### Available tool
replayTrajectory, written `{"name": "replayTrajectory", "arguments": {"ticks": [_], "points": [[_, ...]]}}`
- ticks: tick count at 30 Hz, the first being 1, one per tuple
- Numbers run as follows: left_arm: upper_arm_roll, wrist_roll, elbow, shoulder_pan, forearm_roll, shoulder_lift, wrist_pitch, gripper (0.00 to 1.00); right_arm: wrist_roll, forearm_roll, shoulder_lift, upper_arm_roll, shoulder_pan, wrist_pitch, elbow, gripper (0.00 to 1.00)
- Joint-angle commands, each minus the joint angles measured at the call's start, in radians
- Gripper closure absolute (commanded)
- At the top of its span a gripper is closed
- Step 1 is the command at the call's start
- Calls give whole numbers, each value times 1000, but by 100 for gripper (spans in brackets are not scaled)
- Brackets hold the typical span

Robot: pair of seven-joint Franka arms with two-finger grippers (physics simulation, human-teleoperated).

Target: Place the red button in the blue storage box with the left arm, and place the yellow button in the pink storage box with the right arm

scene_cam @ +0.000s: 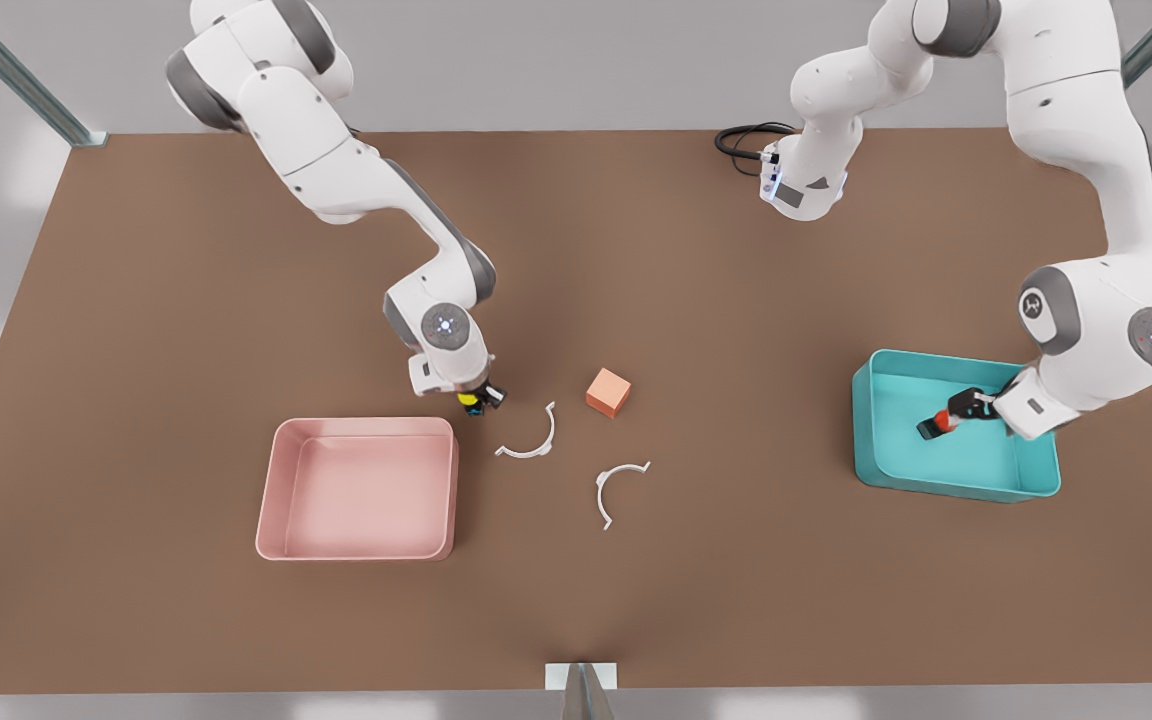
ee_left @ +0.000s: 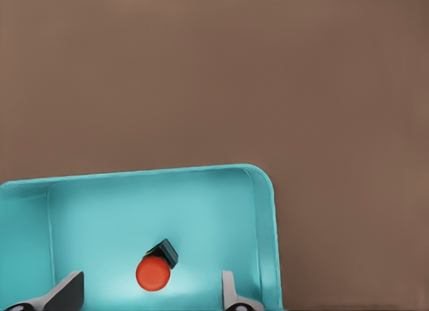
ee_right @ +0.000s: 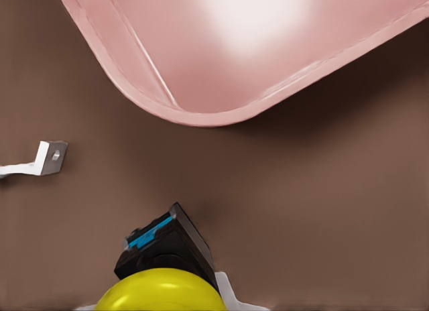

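Brown matte tabletop (scene_cam: 136, 300), wide and bare at its edges, carries all items listed. Two white Franka arms reach in from the far side. Shallow teal-blue plastic storage box (scene_cam: 886, 470), rounded corners, low walls, sits at the front view's right; shallow pale pink plastic storage box (scene_cam: 356, 487), like form, sits at the front view's left, nothing inside it. Small orange-pink cube (scene_cam: 608, 391) and two white curved plastic brackets (scene_cam: 530, 438) lie between the boxes, apart from either, with no evident part in the task. Left gripper (scene_cam: 948, 419) hangs inside the blue box, fingers (ee_left: 67, 291) spread wide with nothing between them; tiny red-capped button on black base (ee_left: 155, 269) lies tilted on the box floor in the gap, apparently released, so that half looks done. Right gripper (scene_cam: 481, 398) hovers just beside the pink box's far corner, closed on the tiny yellow-capped button on black base with blue spot (ee_right: 161, 287), gripped by its base. Judgement: a short carry over the near wall, then release, remains.
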State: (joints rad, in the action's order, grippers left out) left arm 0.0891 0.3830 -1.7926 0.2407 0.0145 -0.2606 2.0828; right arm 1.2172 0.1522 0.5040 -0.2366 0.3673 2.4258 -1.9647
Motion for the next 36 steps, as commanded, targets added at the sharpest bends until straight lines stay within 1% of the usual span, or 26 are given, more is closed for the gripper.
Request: {"name": "replayTrajectory", "arguments": {"ticks": [1, 2, 3, 4, 5, 7, 9, 10, 12, 15, 16, 17, 18, 19, 22, 24, 27, 28, 29, 30, 31, 32, 33, 34, 36], "points": [[1, -134, 30, -35, 2, 47, -110, 0, 33, 7, -28, -3, -1, -25, 3, 61], [1, -208, 59, -57, 2, 66, -145, 0, 31, 7, -48, -3, -2, -27, 4, 61], [1, -337, 136, -96, 2, 77, -233, 0, -5, 7, -84, -3, -13, -74, 21, 61], [7, -357, 202, -101, -5, 77, -328, 0, -30, 6, -104, -1, -25, -79, 26, 61], [15, -409, 249, -106, -21, 77, -375, 0, -73, 6, -130, -1, -44, -88, 26, 61], [-2, -475, 335, -202, -16, 72, -420, 0, -174, 6, -163, -1, -91, -120, 46, 61], [-37, -542, 395, -285, -18, 54, -440, 0, -292, 4, -163, -1, -137, -232, 121, 61], [-43, -547, 443, -304, -18, 15, -440, 0, -380, 4, -163, 2, -157, -283, 155, 61], [-42, -549, 450, -305, -16, -2, -440, 0, -504, 1, -163, 6, -192, -333, 191, 61], [-42, -544, 452, -304, -18, -9, -452, 0, -646, -25, -156, 2, -245, -350, 171, 61], [-42, -541, 452, -302, -18, -8, -458, 0, -688, -57, -147, 2, -252, -352, 168, 58], [-42, -538, 452, -297, -18, -8, -458, 0, -693, -59, -142, 2, -265, -352, 170, 36], [-42, -536, 452, -297, -18, -6, -458, 0, -696, -57, -139, 2, -268, -352, 175, 6], [-40, -538, 452, -299, -18, -3, -458, 0, -712, -57, -139, 10, -274, -350, 176, 0], [-40, -538, 452, -305, -16, 1, -461, 0, -760, -57, -139, 10, -278, -350, 182, 0], [-39, -535, 452, -305, -16, 1, -468, 0, -815, -56, -140, 10, -304, -356, 253, 0], [-39, -536, 452, -305, -18, 1, -469, 0, -881, -51, -150, 14, -311, -591, 532, 0], [-39, -535, 452, -304, -18, 1, -469, 0, -893, -52, -153, 3, -315, -688, 615, 0], [-39, -535, 452, -305, -18, 1, -469, 0, -1030, -54, -180, 40, -315, -778, 665, 0], [-39, -535, 452, -304, -18, 1, -469, 0, -1148, -57, -203, 75, -315, -810, 670, 0], [-39, -535, 452, -304, -18, 1, -469, 0, -1200, -59, -255, 106, -314, -818, 641, 0], [-39, -535, 452, -305, -18, 1, -469, 0, -1200, -74, -318, 164, -298, -809, 570, 0], [-39, -535, 452, -305, -18, 3, -469, 0, -1208, -134, -355, 243, -266, -804, 532, 0], [-37, -535, 452, -305, -18, 3, -472, 0, -1208, -134, -389, 191, -332, -771, 477, 0], [-37, -535, 452, -307, -18, 3, -474, 0, -1205, -129, -360, 178, -340, -786, 504, 0]]}}
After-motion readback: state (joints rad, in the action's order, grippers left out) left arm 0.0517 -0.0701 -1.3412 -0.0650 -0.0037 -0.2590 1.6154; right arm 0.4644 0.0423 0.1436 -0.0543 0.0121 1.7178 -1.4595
